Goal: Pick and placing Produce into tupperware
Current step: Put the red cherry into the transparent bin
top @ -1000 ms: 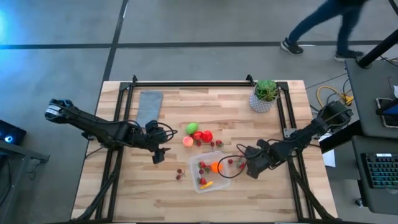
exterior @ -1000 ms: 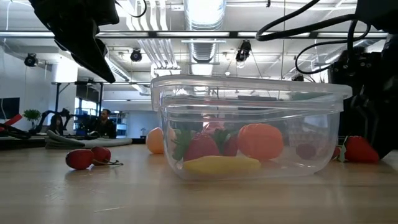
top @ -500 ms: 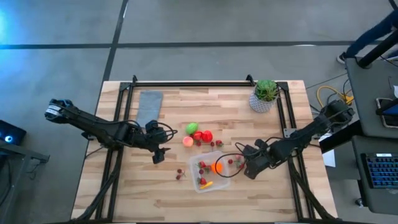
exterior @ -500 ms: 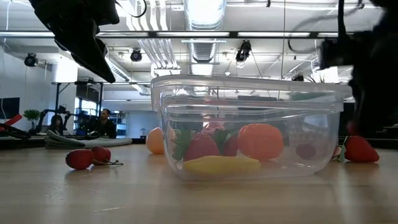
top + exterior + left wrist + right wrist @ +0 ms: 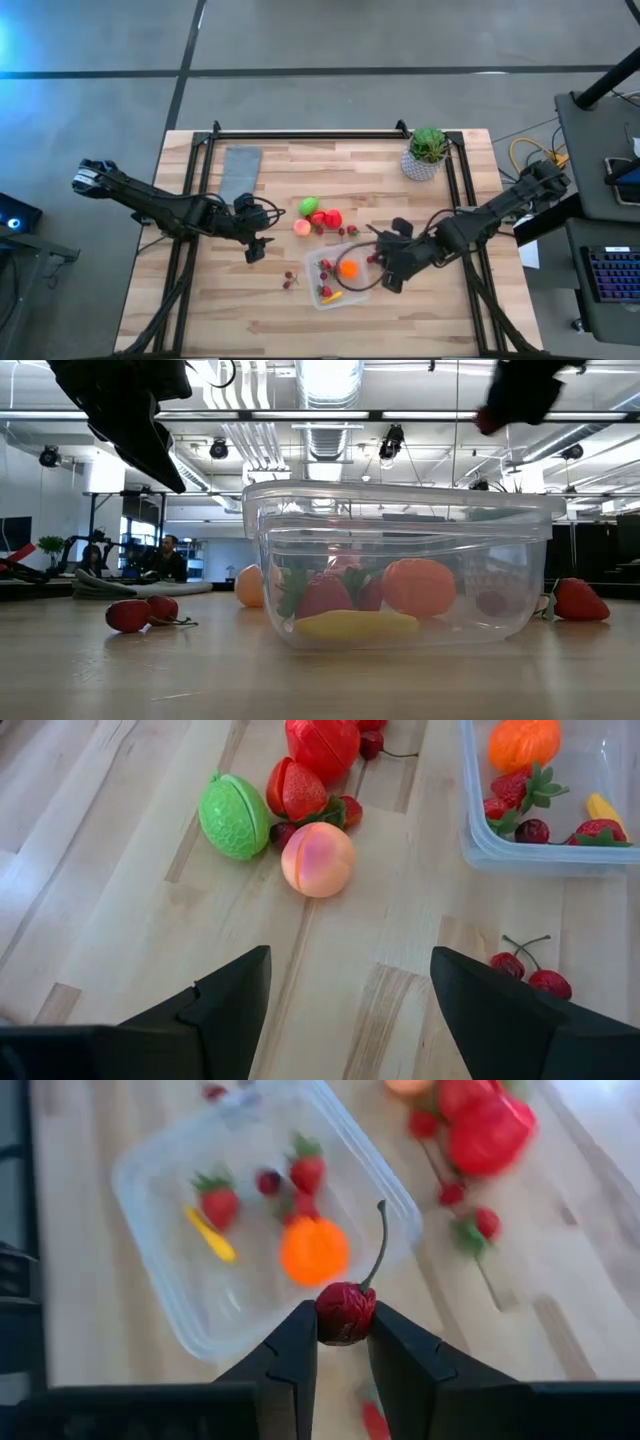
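Even, bright overhead light; ceiling lamps (image 5: 329, 380) glare in the low view. The right wrist view is motion-blurred; blue glow (image 5: 8, 40) tints the floor's corner.

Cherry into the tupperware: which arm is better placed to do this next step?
The right. The right gripper is shut on a cherry above the tupperware. The left gripper is open and empty, away from it.
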Action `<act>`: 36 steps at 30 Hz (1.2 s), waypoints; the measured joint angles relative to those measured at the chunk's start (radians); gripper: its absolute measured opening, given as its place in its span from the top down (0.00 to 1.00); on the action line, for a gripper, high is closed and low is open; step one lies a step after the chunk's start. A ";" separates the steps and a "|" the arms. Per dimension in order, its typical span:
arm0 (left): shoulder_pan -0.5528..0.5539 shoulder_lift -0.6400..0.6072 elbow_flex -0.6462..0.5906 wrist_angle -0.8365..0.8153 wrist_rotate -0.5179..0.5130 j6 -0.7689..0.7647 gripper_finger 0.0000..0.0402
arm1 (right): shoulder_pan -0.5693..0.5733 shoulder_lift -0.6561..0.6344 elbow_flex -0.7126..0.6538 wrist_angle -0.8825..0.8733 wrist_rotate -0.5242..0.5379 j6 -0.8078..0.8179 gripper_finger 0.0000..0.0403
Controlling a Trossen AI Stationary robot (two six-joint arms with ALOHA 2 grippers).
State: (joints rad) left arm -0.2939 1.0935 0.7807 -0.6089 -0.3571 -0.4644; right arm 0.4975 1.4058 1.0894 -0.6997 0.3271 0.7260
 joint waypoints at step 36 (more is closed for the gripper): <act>-0.004 0.008 -0.003 0.015 0.146 0.014 0.35 | -0.096 0.297 0.222 0.028 -0.220 -0.037 0.43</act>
State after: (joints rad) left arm -0.2974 1.1017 0.7779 -0.5942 -0.2112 -0.4502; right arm 0.4011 1.7024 1.3115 -0.6716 0.1072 0.6894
